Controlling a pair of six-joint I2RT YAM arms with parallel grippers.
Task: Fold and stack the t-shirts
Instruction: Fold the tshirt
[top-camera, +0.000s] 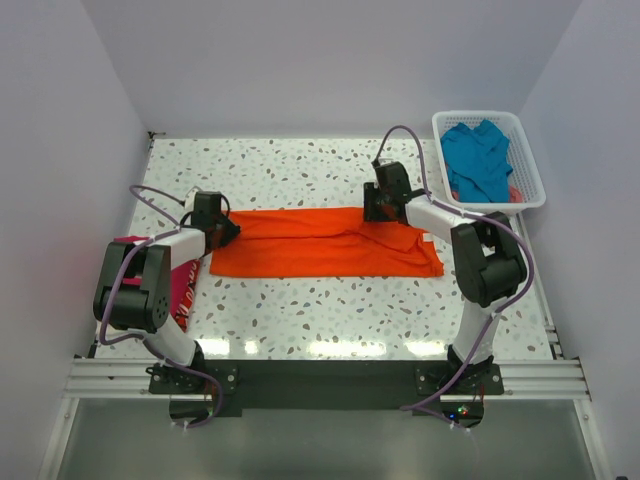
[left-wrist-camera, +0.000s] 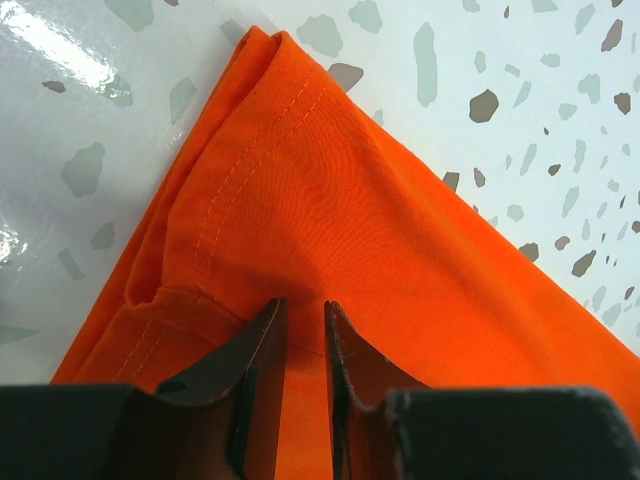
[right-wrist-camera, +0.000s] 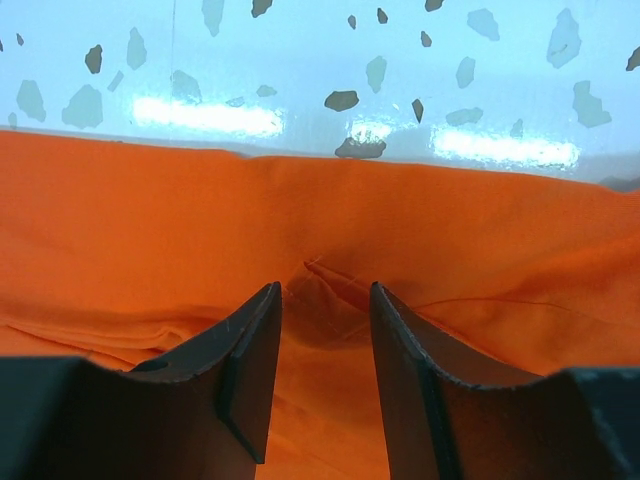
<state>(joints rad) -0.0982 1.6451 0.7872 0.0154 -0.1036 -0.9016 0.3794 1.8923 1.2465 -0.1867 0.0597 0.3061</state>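
table (top-camera: 300, 170): speckled white top, centre of the top view.
magenta t-shirt (top-camera: 185, 290): far left edge of the table, mostly hidden under the left arm's elbow; can't tell whether it is folded.
left arm (top-camera: 135, 285): rises from the base at lower left and folds at the elbow near the left edge. Forearm runs up and right, low over the table.
left gripper (top-camera: 228, 232): at the left end of the orange shirt, pointing right. Wrist view: (left-wrist-camera: 302, 305) jaws narrow, a slim gap filled with orange cloth, tips pressed into the fabric just inside the hemmed corner. Reads as a pinch on the shirt.
orange t-shirt (top-camera: 320, 250): lying across mid-table as a long band between the two grippers. A loose fold creases its right half and the lower right corner sticks out past the right arm. Double hem stitching shows at the corner (left-wrist-camera: 400, 230); the far edge lies flat on the table (right-wrist-camera: 150, 220).
right gripper (top-camera: 375, 210): on the band's upper edge, right of centre. Wrist view: (right-wrist-camera: 325, 290) jaws clearly apart, not clamping; a small raised pucker of cloth sits between the tips.
right arm (top-camera: 490, 260): base at lower right, elbow bent beside the shirt's right end, forearm reaching up and left.
basket (top-camera: 533, 170): white lattice, upper right corner of the table.
teal t-shirt (top-camera: 478, 160): crumpled inside the basket.
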